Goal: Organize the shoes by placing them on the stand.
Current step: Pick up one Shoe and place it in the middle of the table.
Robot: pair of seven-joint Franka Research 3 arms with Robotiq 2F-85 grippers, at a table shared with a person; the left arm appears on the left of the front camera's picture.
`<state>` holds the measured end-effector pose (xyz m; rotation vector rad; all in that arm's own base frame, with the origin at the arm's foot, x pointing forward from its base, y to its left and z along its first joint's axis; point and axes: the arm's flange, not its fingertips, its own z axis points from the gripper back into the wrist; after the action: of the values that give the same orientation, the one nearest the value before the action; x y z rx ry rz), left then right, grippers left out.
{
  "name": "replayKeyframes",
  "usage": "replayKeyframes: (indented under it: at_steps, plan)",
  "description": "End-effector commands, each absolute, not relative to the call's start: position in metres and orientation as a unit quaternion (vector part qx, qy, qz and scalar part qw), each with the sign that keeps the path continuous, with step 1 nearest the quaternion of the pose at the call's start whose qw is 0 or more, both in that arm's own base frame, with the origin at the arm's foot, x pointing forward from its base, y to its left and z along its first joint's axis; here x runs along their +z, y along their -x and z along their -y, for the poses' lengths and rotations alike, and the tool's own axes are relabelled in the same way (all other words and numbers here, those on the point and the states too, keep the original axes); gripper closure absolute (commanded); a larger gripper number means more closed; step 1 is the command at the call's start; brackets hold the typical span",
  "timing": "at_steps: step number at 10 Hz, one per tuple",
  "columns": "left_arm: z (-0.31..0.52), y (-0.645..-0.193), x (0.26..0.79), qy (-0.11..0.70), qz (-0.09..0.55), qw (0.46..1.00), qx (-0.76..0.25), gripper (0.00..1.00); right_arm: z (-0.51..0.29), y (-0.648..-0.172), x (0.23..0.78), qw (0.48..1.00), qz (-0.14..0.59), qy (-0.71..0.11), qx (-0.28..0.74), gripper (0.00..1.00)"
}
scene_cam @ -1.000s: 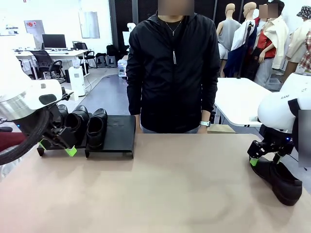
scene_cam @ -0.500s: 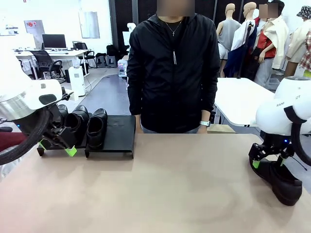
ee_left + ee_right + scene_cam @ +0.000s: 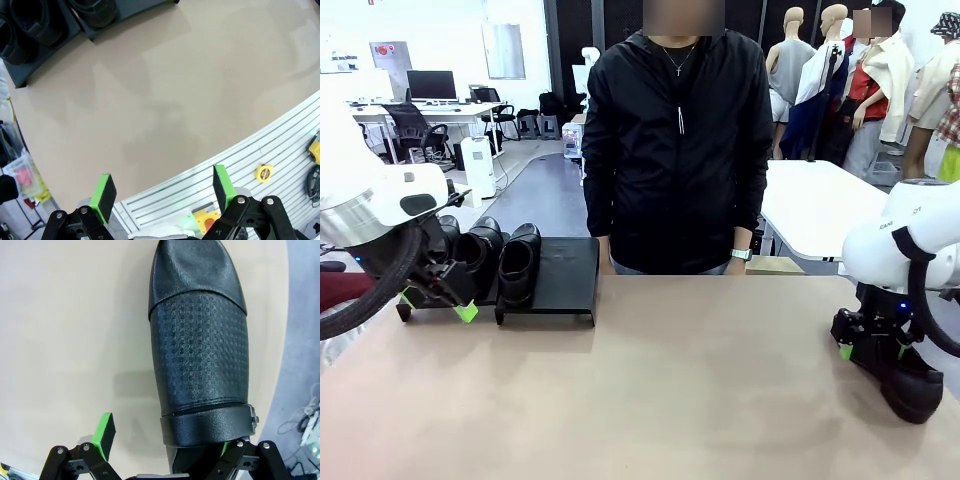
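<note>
**Fingers straddling the last shoe's side wall**

Fingers of the right gripper (image 3: 162,442) are standing wide apart, the green pads (image 3: 104,434) bracketing the side wall of the lone shoe (image 3: 200,350) without yet pressing it; one pad is showing clear on the bare side, the other is sitting down in the opening behind the strap. Over by the rack, the left gripper (image 3: 162,192) is hanging open and empty above bare tabletop (image 3: 165,100).

That shoe is lying near the table's right edge, toe pointing away from the wrist, well apart from the stand (image 3: 565,270), where other shoes (image 3: 517,262) are already sitting on the left panels and only the right half of the right panel is lying free.

Judging by the look, the leather upper is smooth and likely a bit slippery, soft over the textured vamp but stiffer around the strap and heel counter. Gripping across that firm rear section seems the safer hold; squeezing the vamp would probably just collapse it. It should be light enough for one gripper.
</note>
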<state>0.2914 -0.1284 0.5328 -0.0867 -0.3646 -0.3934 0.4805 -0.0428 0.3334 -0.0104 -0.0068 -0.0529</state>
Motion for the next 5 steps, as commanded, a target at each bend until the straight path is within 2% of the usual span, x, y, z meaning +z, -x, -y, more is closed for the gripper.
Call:
replayKeyframes:
  at_steps: [1, 2, 5]
  plan:
    - [0.1287, -0.2905, 0.5336, 0.05, 0.181, 0.964, -0.187, 0.0, 0.0411, -0.4838, 0.3391, 0.999, 0.009, -0.011, -0.037, 0.59]
    - [0.1287, -0.2905, 0.5336, 0.05, 0.181, 0.964, -0.187, 0.0, 0.0414, -0.4824, 0.3397, 0.999, 0.005, -0.014, -0.035, 1.0]
    - [0.1287, -0.2905, 0.5336, 0.05, 0.181, 0.964, -0.187, 0.0, 0.0403, -0.4806, 0.3397, 0.999, -0.005, -0.021, -0.032, 1.0]
